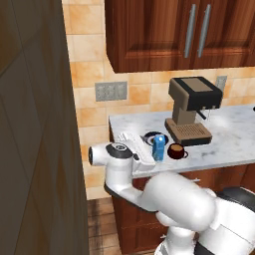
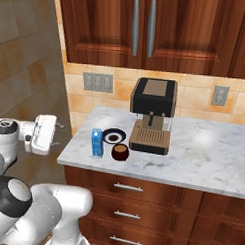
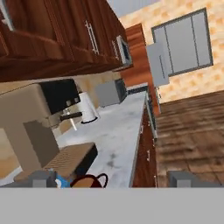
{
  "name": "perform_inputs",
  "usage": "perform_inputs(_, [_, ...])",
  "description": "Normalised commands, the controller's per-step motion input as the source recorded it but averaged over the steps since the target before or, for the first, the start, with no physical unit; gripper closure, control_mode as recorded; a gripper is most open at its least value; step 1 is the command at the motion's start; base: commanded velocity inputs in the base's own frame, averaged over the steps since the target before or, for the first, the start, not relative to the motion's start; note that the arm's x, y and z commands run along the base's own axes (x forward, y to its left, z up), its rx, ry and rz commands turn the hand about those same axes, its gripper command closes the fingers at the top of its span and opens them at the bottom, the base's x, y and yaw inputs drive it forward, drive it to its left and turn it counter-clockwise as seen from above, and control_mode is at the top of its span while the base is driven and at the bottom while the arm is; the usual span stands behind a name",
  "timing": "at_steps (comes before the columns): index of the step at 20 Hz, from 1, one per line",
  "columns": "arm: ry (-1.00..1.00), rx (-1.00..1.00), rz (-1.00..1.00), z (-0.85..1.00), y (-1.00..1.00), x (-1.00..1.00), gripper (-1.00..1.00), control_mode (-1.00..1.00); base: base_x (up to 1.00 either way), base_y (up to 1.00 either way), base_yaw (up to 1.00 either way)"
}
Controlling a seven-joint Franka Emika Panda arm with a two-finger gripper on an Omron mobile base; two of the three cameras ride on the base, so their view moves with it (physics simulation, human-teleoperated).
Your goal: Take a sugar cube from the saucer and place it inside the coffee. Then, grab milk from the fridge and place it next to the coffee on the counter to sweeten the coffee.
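Observation:
The blue milk (image 1: 159, 147) (image 2: 97, 142) stands on the white marble counter (image 1: 234, 144) (image 2: 203, 157), just left of the coffee (image 1: 176, 151) (image 2: 120, 152). Behind them lies the navy-rimmed saucer (image 1: 151, 137) (image 2: 114, 136). I cannot make out the sugar cube. My gripper (image 1: 143, 150) (image 2: 55, 135) hovers off the counter's left end, level with the milk and apart from it, pointing along the counter. Its jaws stand open with nothing between them (image 3: 113, 179). The hand view catches the milk (image 3: 64, 182) and the coffee (image 3: 86, 181) at its bottom edge. The fridge is in view at the counter's far end.
A brown-and-black coffee machine (image 1: 191, 112) (image 2: 152, 115) (image 3: 39, 131) stands behind the coffee. Dark wooden wall cabinets (image 1: 174, 30) (image 2: 147, 30) hang overhead. A tall tiled wall (image 1: 35, 139) rises close on the left. Drawers (image 2: 122, 199) sit under the counter.

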Motion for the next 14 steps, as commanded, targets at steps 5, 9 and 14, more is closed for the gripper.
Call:
perform_inputs(5, [-0.66,-0.10,-0.01,0.63,-0.16,-1.00,-1.00,-1.00,0.00,0.00,0.00])
perform_inputs(9, [-0.16,-0.05,-0.06,0.15,-0.01,-0.14,-1.00,-1.00,0.00,0.00,0.00])
perform_inputs(14, [-0.02,0.00,0.01,0.00,0.00,-0.02,-1.00,-1.00,0.00,0.00,0.00])
